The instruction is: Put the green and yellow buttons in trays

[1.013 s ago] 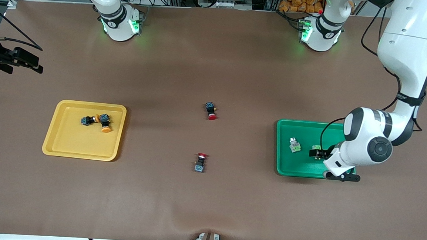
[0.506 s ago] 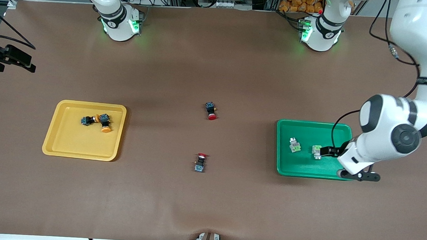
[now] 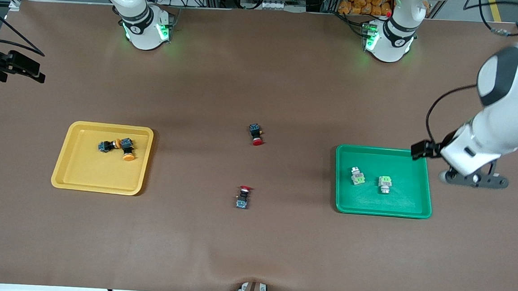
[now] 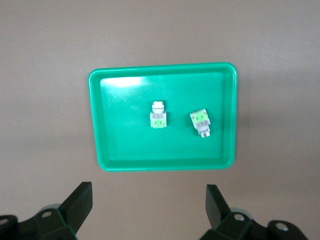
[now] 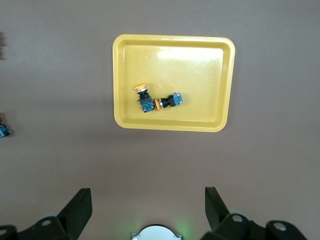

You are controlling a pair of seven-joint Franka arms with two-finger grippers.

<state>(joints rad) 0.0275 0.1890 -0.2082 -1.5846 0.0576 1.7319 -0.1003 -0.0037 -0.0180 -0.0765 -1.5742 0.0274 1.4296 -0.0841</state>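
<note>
The sorting is judged complete: all four wanted switches lie in trays, and nothing more is called for than parking both arms clear.

Nearest the front camera, a red-capped switch (image 3: pixel 243 197) lies on the bare desk (image 3: pixel 252 253) between the trays, and is not part of the task.

A little farther from the camera, the green tray (image 3: pixel 421 209) sits toward the left arm's end. In it two pale grey buttons with lime-green parts are seen, one (image 3: pixel 358 176) beside the other (image 3: pixel 385 184), close but apart.

The yellow tray (image 3: pixel 76 184) sits toward the right arm's end. Two black-bodied buttons with orange-yellow caps, one (image 3: pixel 127 148) and one (image 3: pixel 108 145), lie touching at an angle.

A second red-capped switch (image 3: pixel 255 134) lies farther from the camera.

The left end effector (image 3: pixel 418 150) is held over the green tray's corner, fingers spread wide and empty. The right end effector (image 3: pixel 34 71) is held over the desk's edge at the right arm's end, likewise wide and empty.
</note>
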